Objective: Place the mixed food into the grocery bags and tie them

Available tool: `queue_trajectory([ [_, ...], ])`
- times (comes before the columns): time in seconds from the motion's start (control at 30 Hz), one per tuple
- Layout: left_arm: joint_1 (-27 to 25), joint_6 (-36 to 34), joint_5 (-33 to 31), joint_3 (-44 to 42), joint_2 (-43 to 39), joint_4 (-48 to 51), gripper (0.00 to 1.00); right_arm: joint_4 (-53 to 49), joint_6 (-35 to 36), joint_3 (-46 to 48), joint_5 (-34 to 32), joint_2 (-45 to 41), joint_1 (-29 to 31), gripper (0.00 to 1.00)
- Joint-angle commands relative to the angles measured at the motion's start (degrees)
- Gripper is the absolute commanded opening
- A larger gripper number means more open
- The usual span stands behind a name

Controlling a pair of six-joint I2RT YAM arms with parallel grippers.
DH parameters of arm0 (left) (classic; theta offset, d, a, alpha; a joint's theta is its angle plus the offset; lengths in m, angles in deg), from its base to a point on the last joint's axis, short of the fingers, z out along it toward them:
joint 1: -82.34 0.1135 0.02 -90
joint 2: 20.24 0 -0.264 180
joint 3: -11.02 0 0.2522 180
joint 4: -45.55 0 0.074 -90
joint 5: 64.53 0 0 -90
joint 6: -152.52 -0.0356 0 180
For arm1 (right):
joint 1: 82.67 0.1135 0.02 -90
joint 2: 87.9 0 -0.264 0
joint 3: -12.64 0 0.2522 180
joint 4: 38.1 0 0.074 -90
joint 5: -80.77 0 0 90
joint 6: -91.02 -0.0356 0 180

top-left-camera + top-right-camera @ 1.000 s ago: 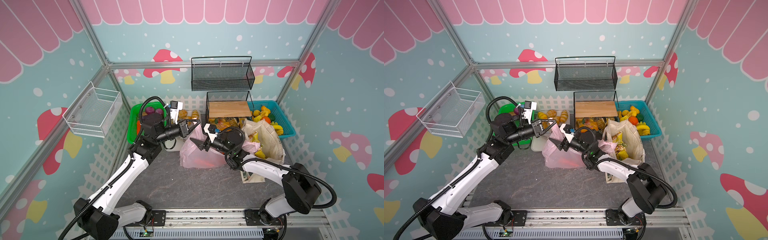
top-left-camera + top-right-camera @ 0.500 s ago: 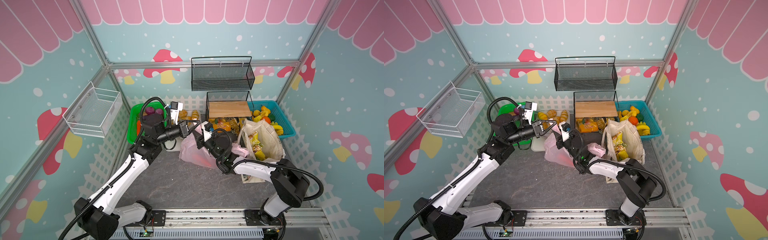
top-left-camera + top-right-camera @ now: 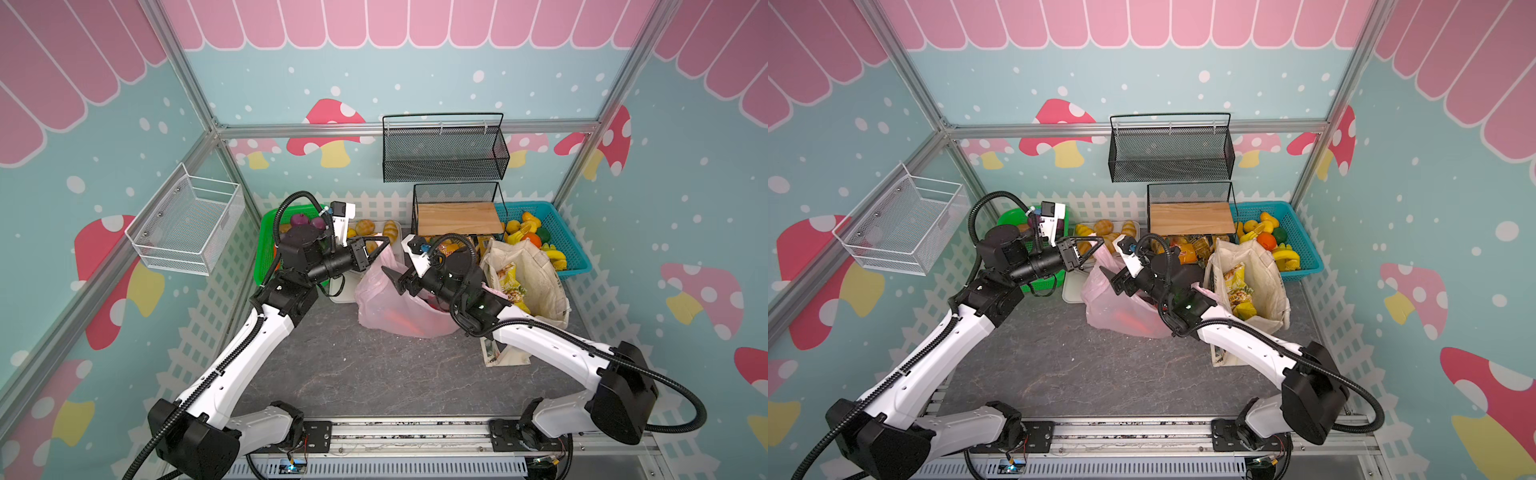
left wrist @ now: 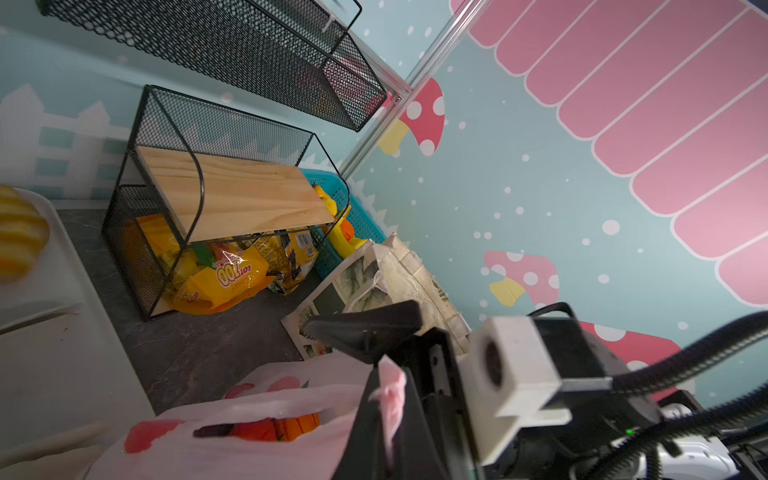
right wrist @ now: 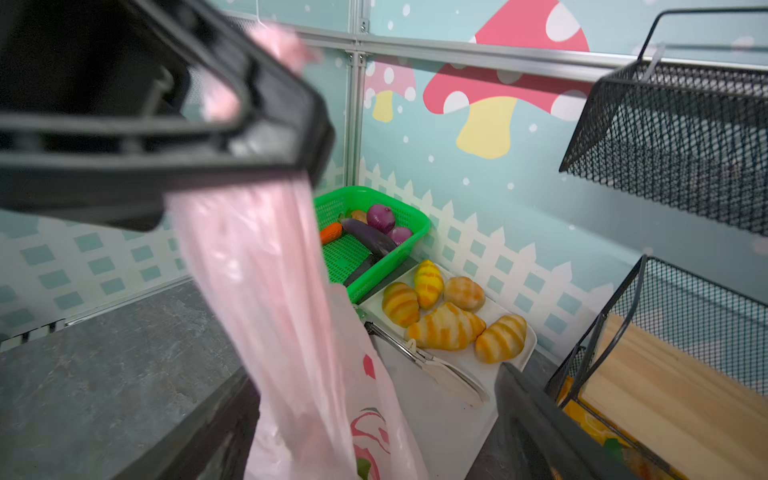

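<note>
My left tool (image 3: 383, 244): clenched on the stretched handle (image 5: 253, 249) of the thin translucent pink plastic bag (image 3: 390, 311).
My right tool (image 3: 401, 283): released, jaws wide, straddling its film.

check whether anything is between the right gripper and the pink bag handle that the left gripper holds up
Nothing visible does. The left gripper is shut on the pink bag handle, and that stretched strip runs between the right gripper's open jaws; the bread rolls lie beyond it.

Right gripper (image 3: 397, 281) boxed in; clear mat (image 3: 353, 374) on the near side.
Bag (image 3: 399, 311) under it, left gripper (image 3: 384, 243) ahead, tote (image 3: 536, 274) beside its wrist.
</note>
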Motion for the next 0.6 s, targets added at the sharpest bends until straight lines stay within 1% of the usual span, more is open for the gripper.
queue_trajectory([
  [0.0,0.8,-1.5,-1.4,1.7,0.2,1.8,0.0,-12.7,2.2,-5.0,8.9,-3.8,-1.8,0.9],
  [0.1,1.6,-1.5,-1.6,1.9,0.4,2.1,0.0,-17.0,1.0,-9.2,13.3,-6.5,-3.4,0.9],
  [0.17,2.3,-1.6,-1.6,2.0,0.4,2.4,0.0,-20.6,0.5,-12.1,14.7,-8.0,-4.7,0.9],
  [0.23,2.9,-1.5,-1.7,2.0,0.5,2.5,0.0,-25.2,0.4,-14.2,14.5,-9.5,-6.0,0.9],
  [0.3,3.3,-1.5,-1.6,2.1,0.6,2.7,0.0,-30.0,0.9,-15.1,13.0,-11.7,-7.2,0.9],
  [0.43,4.1,-2.2,-1.8,2.4,0.7,3.5,0.0,-35.4,0.7,-11.8,10.4,-18.0,-10.0,0.9],
  [0.57,5.2,-2.6,-2.1,2.7,1.1,4.3,0.0,-38.3,-0.6,-6.0,11.4,-25.8,-12.2,0.9],
])
